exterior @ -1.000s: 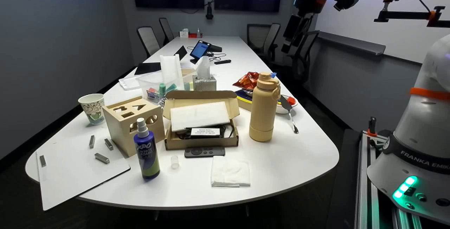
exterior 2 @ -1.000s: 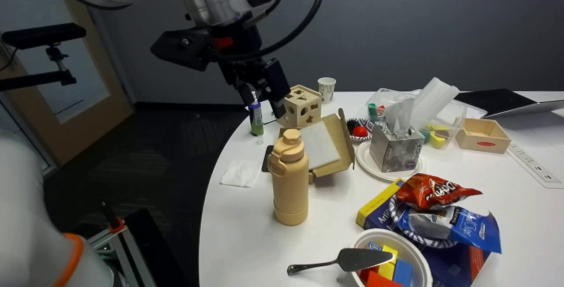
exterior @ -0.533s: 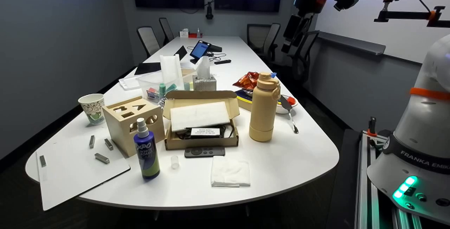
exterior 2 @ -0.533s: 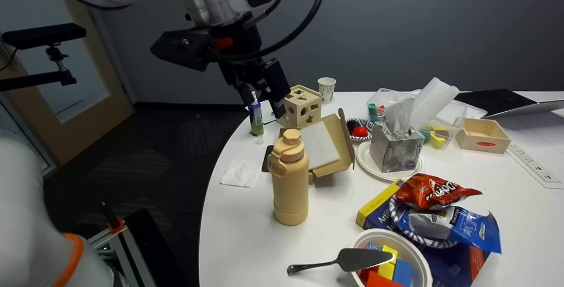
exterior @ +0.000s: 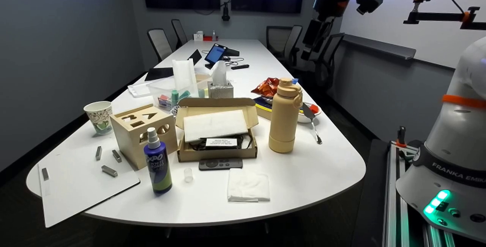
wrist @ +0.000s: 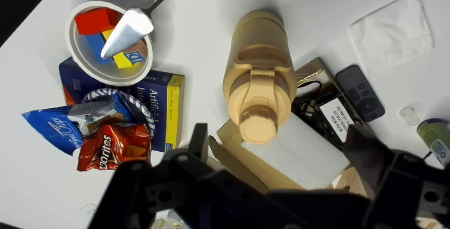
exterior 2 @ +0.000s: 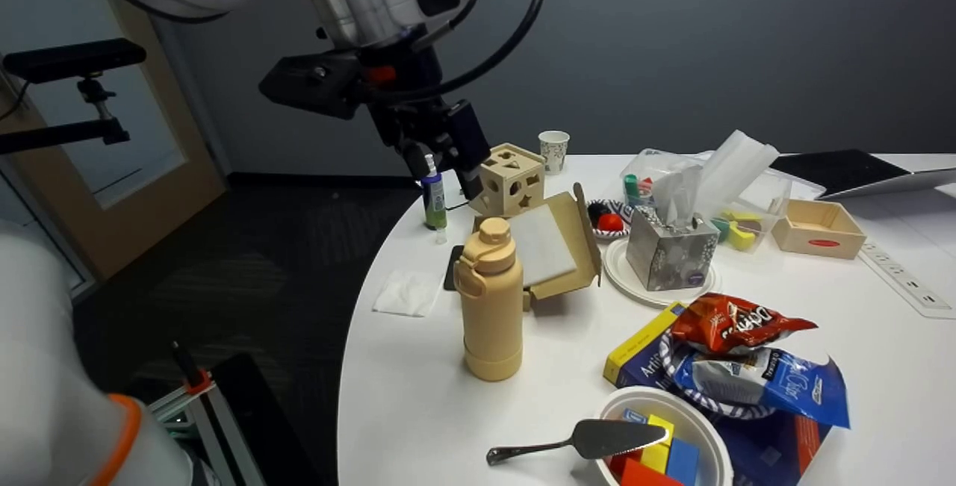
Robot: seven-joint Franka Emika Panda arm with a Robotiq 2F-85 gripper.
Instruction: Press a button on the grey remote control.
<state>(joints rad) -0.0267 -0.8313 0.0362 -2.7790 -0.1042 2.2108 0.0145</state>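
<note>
The grey remote control lies flat near the rounded end edge of the bench, between the cardboard box and the white napkin. The tool hangs well above, its fingers spread wide, holding nothing. I'd judge the remote light, stiff and smooth, so an off-centre push could skid it; better to press straight down on a button with fingers together. A pinch across its narrow middle should hold, if needed.

In an exterior view, the remote control lies before the carton, left of the bottle.
</note>
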